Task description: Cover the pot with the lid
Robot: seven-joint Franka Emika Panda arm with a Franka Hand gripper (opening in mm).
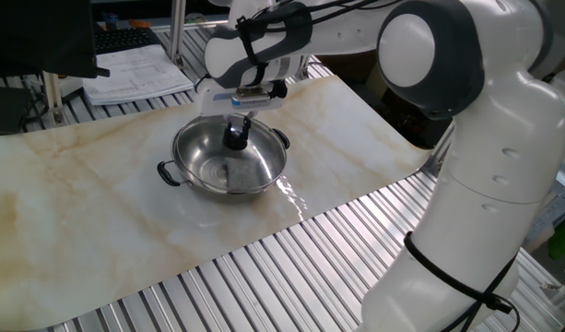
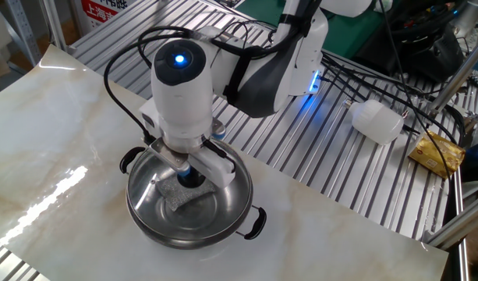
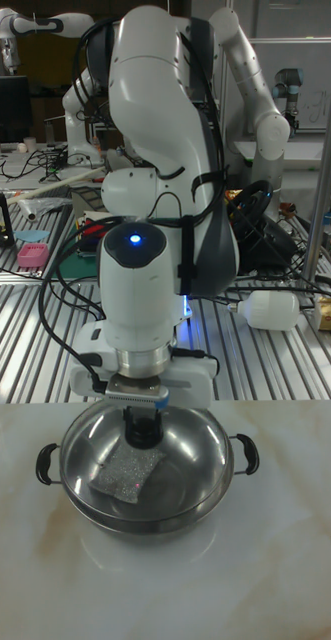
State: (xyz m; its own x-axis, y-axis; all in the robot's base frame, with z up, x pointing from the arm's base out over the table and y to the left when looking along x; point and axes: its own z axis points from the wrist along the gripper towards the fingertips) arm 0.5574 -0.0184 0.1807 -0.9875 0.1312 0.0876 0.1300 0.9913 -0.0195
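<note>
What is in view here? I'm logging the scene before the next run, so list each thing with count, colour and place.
pot: one, shiny steel with black side handles, on the marble-look sheet.
lid: one, clear glass, black knob at the gripper; whether it rests on the pot, I cannot tell.
white light bulb: one, lying on the slatted table beyond the sheet.
papers: a white stack at the far table edge.
yellow packet: one, right of the bulb.
gripper: one, black fingers, over the pot's middle at the knob.

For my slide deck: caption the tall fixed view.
Franka gripper directly above the steel pot on a marble-patterned table, at the black knob.
</note>
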